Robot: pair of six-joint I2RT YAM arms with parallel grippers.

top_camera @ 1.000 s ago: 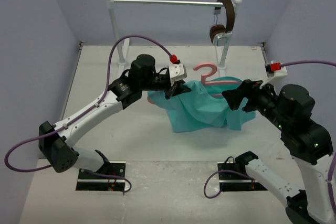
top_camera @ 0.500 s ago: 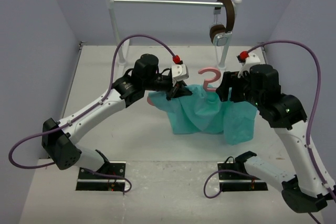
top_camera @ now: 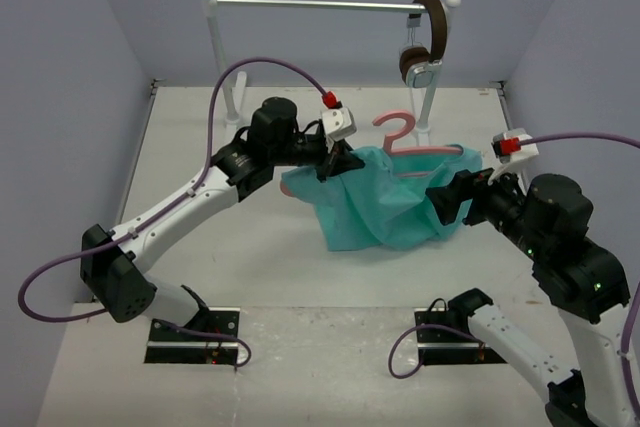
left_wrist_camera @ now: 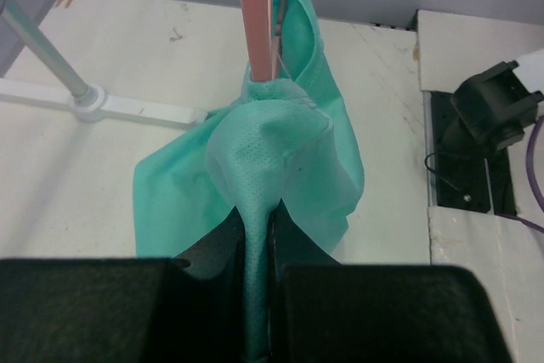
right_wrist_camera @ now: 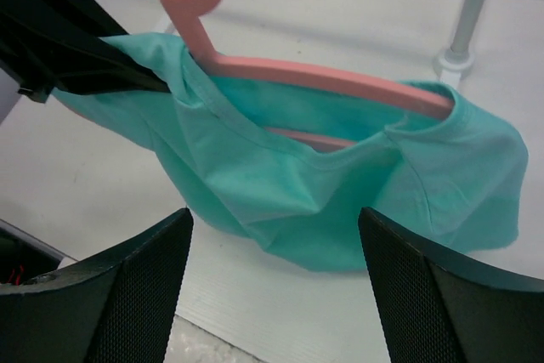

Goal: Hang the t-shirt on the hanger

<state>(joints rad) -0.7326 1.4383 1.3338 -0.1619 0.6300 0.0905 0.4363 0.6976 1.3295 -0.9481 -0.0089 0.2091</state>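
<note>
At centre, left gripper point(left_wrist_camera: 257, 235): clamped on t-shirt point(top_camera: 385, 209), keeping it stretched over hanger point(right_wrist_camera: 323, 76).
Lower right, right gripper point(right_wrist_camera: 274, 212): fingers apart, empty.

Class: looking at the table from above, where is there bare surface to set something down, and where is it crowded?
Bare: the back strip under the rail, and the near table between shirt and arm bases. Crowded: the middle, where the left hand, the open right hand, shirt and hanger meet.
</note>
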